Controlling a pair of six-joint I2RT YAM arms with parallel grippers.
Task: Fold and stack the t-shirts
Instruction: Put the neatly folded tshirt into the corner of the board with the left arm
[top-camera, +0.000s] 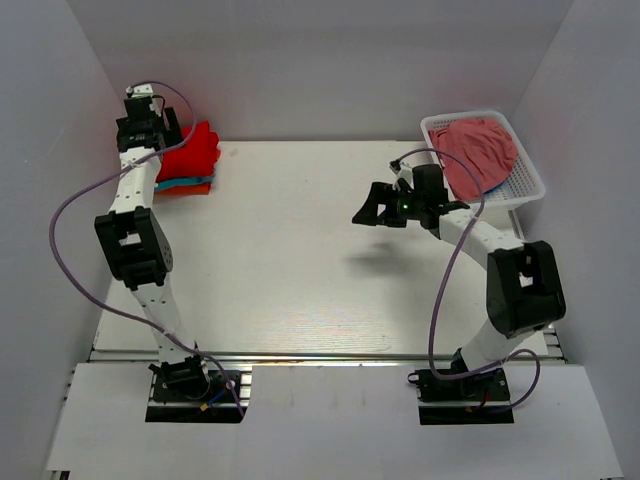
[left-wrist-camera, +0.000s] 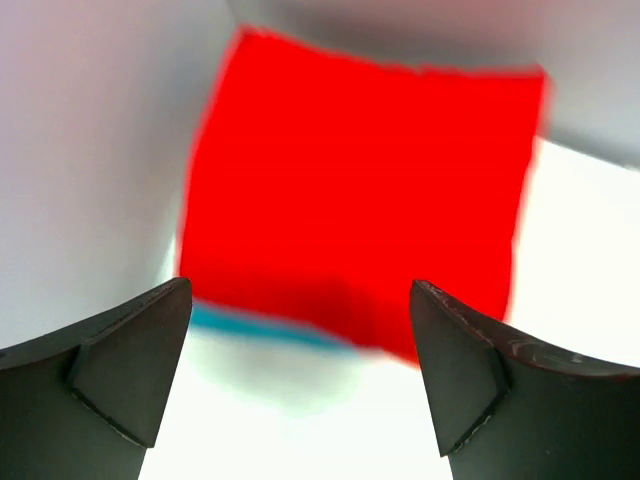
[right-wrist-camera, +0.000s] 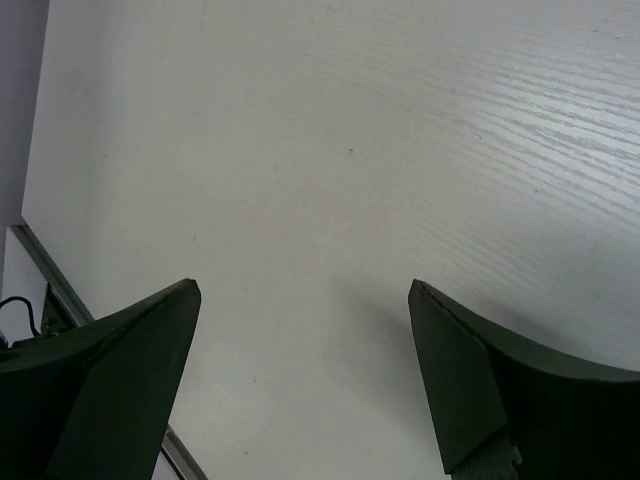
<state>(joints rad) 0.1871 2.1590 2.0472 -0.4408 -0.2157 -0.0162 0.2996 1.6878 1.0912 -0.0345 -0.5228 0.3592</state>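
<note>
A bright red folded t-shirt (top-camera: 192, 150) lies on top of a stack at the table's far left corner. A teal shirt (top-camera: 178, 183) and an orange shirt (top-camera: 192, 190) show as thin edges under it. In the left wrist view the red shirt (left-wrist-camera: 360, 190) fills the middle, with a teal edge (left-wrist-camera: 260, 325) below it. My left gripper (top-camera: 165, 128) is open and empty, just short of the stack (left-wrist-camera: 300, 370). My right gripper (top-camera: 372, 208) is open and empty above bare table (right-wrist-camera: 305, 370).
A white basket (top-camera: 527, 187) stands at the back right and holds a crumpled pinkish-red shirt (top-camera: 478, 150). White walls close in the left, back and right sides. The table (top-camera: 300, 260) is white woodgrain.
</note>
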